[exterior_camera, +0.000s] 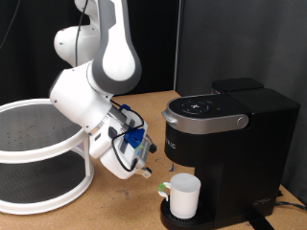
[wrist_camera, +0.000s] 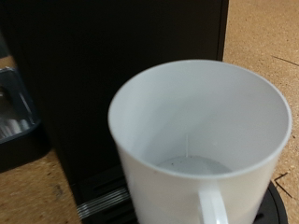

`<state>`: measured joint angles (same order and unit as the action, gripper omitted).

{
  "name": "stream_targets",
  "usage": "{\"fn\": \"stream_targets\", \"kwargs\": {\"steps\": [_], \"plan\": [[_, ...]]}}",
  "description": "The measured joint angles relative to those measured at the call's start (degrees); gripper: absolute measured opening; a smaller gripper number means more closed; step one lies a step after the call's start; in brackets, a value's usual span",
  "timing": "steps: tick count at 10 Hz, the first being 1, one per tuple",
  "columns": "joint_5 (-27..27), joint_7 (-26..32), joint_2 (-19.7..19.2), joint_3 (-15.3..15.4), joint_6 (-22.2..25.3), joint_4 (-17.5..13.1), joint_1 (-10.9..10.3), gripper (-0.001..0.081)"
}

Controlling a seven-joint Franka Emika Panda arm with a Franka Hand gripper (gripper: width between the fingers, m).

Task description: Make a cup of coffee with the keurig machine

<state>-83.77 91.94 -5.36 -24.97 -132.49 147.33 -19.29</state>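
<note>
**Small white mug parked on the drip tray under the brew head**

Small plain white cylindrical cup (exterior_camera: 184,195) standing upright on the round drip tray (exterior_camera: 169,219) of the boxy matte-black keurig machine (exterior_camera: 230,144), directly below the overhanging round brew head (exterior_camera: 203,113). Clear vertical gap between cup rim and the underside of the head. Handle (exterior_camera: 164,188) turned toward the exterior view's left, pointing at the robot.

Two-finger gripper (exterior_camera: 153,174) on the white Franka arm (exterior_camera: 106,67) tilted down and toward the exterior view's right, fingertips just beside the handle. Contact or a small gap: cannot tell. Finger spacing also not readable in either view, so whether apart or together cannot be told.

Open wooden tabletop (exterior_camera: 125,206) below and to the left of the gripper. Beyond that, at the exterior view's left edge, a white two-tier round rack (exterior_camera: 38,153) with dark mesh shelves, sitting close behind the arm's forearm. Machine body filling the exterior view's right side, its front wall right behind the cup.

From the wrist view: cup (wrist_camera: 201,131) seen from above and close, mouth wide open, handle (wrist_camera: 213,207) nearest the camera. Inside bare white, no liquid visible, only a faint sheen on the floor. Black front of the machine (wrist_camera: 112,56) rising immediately behind the rim, ridged tray edge (wrist_camera: 98,201) beside the cup's base, wood surface (wrist_camera: 266,37) showing past the machine's corner.
</note>
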Motion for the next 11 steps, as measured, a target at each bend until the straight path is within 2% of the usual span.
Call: {"fn": "stream_targets", "kwargs": {"steps": [4,7,11], "plan": [[9.2,-3.2,7.9,-2.8,1.7,3.9,2.7,0.0805],[9.7,-3.2,7.4,-3.0,2.6,4.0,2.8,0.0805],[12.6,-3.3,8.7,-4.0,5.7,4.4,4.3,0.0805]]}}
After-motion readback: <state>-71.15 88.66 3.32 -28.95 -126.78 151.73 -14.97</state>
